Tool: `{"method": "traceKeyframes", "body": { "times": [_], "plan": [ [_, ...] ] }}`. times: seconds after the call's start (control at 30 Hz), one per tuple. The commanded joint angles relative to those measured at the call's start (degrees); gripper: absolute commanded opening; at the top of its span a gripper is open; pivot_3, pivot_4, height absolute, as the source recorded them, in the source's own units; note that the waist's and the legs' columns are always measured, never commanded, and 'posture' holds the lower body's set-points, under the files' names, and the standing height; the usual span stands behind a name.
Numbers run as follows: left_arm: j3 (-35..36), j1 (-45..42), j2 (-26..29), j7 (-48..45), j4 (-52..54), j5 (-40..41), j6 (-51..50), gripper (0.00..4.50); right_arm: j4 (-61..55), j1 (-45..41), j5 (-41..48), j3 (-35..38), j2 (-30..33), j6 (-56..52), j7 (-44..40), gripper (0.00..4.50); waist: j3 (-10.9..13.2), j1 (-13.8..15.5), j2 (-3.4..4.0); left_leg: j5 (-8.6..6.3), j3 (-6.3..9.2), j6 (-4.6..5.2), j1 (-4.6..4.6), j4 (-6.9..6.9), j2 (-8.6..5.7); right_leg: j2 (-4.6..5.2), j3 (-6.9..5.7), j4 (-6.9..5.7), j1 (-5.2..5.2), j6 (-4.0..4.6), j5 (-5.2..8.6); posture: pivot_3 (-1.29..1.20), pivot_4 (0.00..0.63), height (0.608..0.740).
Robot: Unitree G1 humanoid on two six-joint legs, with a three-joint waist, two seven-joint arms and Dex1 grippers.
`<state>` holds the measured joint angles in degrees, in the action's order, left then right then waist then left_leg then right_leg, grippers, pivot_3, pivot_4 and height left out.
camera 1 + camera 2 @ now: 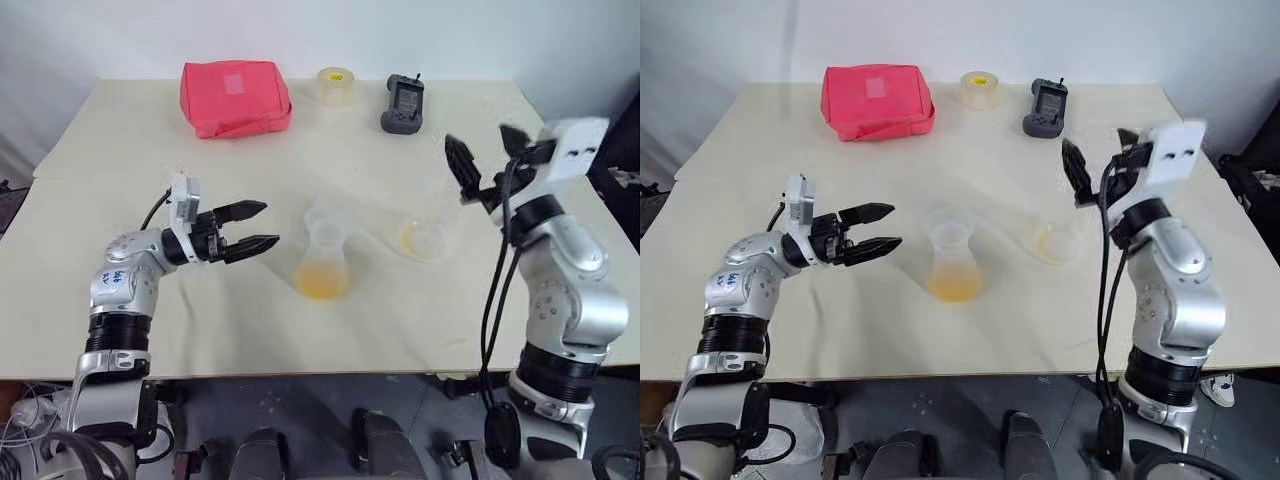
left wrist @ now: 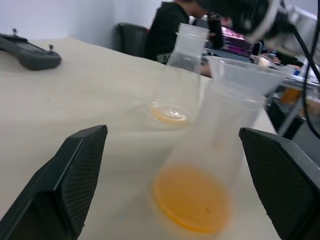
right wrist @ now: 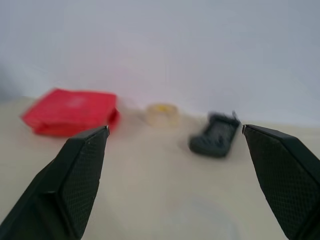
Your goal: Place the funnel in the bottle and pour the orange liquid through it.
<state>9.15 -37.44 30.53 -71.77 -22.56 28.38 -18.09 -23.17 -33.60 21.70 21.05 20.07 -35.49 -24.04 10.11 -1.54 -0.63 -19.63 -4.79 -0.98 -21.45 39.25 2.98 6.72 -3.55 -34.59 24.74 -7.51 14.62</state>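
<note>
Funnel (image 1: 327, 222), small clear plastic, sitting in translucent flask-shaped bottle (image 1: 324, 262) centre frame; light, slippery, tippy, so grasping the neck looks safest. Left gripper (image 1: 258, 228) and right gripper (image 1: 487, 152) both gaping, gripping nothing.

Bright, even light washed the pale tabletop (image 1: 120, 320) with only faint shadows, while the raised right gripper (image 1: 490, 150) and the right wrist view were motion-blurred.

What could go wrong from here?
1. The funnel sits loose in the bottle neck; a nudge could tip it out.
2. The open left claw is close beside the bottle, which holds orange liquid; a bump may spill it.
3. The clear cup under the raised, open right claw could get knocked when the arm lowers.
</note>
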Motion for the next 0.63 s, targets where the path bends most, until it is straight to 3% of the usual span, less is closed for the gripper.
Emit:
{"method": "traceKeyframes", "body": {
  "times": [0.03, 0.2, 0.33, 0.43, 0.63],
  "plan": [
    [0.5, 1.6, 2.8, -3.4, 3.5, 1.3, 0.0, 4.5, -7.7, 3.0, 10.5, 1.0, 6.4, -2.7, -9.6, 4.49, 0.0, 0.1, 0.0, 0.0, 0.0, 0.0, -0.01, -0.04, 0.0, 0.0, 0.0, 0.06, 0.0, 0.0, 0.0, 0.0, 0.15, 0.74],
    [-0.2, 4.8, 8.2, -9.2, 2.7, -0.3, 3.0, 4.5, -12.5, 20.0, 20.5, 4.5, 18.2, -3.9, -25.5, 4.49, 0.0, 1.3, -0.01, -0.04, -0.01, 0.05, -0.02, -0.16, 0.0, -0.01, -0.07, 0.41, -0.1, 0.0, 0.0, 0.0, 0.15, 0.74],
    [0.3, 7.4, 12.3, -12.5, 0.4, -0.9, 4.9, 4.5, -9.8, 37.2, 16.8, 5.5, 23.1, 3.4, -36.1, 4.49, 0.0, 2.1, -0.03, -0.09, -0.11, 0.11, 0.02, -0.16, 0.0, -0.01, -0.07, 0.61, -0.21, -0.02, -0.01, 0.0, 0.15, 0.74],
    [0.1, 8.5, 13.4, -12.9, -1.0, -1.7, 6.2, 4.5, -6.8, 42.2, 14.5, 5.0, 23.4, 8.6, -39.0, 4.49, 0.0, 2.4, -0.04, -0.11, -0.24, 0.14, 0.1, -0.12, 0.0, 0.0, -0.03, 0.64, -0.27, -0.03, -0.02, 0.0, 0.15, 0.74],
    [1.3, 10.8, 12.2, -12.6, 2.0, 0.5, 6.7, 4.5, -2.9, 43.0, 11.6, 2.4, 21.5, 13.3, -37.1, 4.49, 0.0, 2.3, -0.04, -0.09, -0.4, 0.11, 0.24, -0.08, 0.02, 0.0, 0.06, 0.53, -0.25, -0.01, -0.02, 0.0, 0.15, 0.74]
  ]
}}
